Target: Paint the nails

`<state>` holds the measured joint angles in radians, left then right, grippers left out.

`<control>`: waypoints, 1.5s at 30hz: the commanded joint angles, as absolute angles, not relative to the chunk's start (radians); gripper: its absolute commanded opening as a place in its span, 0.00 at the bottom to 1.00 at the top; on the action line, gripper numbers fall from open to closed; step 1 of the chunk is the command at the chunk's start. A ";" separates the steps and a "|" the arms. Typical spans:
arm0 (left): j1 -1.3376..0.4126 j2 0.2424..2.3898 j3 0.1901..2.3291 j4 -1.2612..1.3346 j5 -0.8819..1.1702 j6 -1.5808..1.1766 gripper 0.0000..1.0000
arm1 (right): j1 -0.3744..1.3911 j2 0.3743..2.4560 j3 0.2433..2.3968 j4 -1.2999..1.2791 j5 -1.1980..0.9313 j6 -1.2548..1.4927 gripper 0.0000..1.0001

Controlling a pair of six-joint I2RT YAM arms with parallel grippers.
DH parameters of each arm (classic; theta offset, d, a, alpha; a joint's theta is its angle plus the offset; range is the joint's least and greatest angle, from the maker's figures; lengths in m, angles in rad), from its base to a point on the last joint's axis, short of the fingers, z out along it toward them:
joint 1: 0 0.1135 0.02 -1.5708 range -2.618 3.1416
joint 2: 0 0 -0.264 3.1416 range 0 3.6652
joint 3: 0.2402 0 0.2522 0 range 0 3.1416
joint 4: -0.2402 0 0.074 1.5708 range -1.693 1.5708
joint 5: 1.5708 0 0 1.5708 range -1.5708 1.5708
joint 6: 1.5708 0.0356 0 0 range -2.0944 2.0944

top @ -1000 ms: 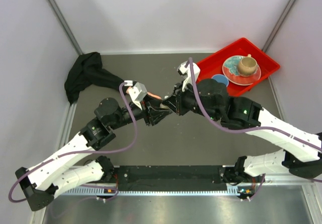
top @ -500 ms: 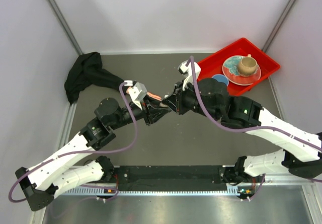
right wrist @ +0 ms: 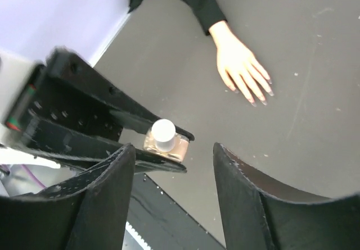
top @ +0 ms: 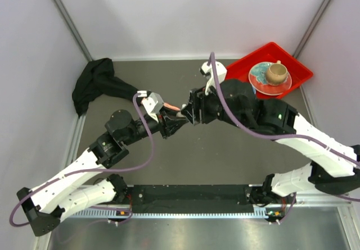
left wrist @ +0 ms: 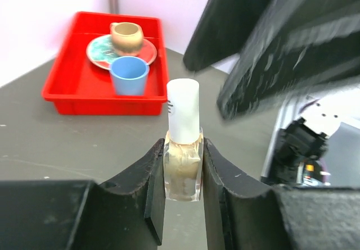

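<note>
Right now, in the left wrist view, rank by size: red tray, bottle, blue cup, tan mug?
1. red tray
2. bottle, though it is nearest the camera
3. blue cup and tan mug, about alike

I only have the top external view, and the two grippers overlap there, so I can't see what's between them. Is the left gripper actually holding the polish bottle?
Observer: Yes. In the left wrist view the left gripper is shut on the tan bottle, which stands upright in its grip.
Operator: Has the right gripper got hold of the cap?
Observer: No. The right wrist view shows the right gripper open. The white cap sits in the gap between its two sides, and neither side touches it.
</note>
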<state>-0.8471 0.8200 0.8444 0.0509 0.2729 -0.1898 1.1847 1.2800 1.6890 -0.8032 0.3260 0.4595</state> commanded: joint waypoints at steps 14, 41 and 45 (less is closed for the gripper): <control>-0.847 0.804 0.819 0.114 0.201 -0.061 0.00 | 1.192 1.503 2.000 -1.034 0.371 0.549 0.40; -0.835 0.870 0.859 0.390 1.221 -0.637 0.00 | 1.180 1.177 1.500 -0.678 -0.535 -0.121 0.00; -0.834 0.839 0.939 0.020 1.065 -0.292 0.00 | 1.178 1.175 1.508 -0.652 -0.433 -0.043 0.00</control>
<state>-0.8265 0.8715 0.8265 0.2783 1.1210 -0.4854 1.1763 1.1393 1.5124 -0.6975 -0.4637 -0.0189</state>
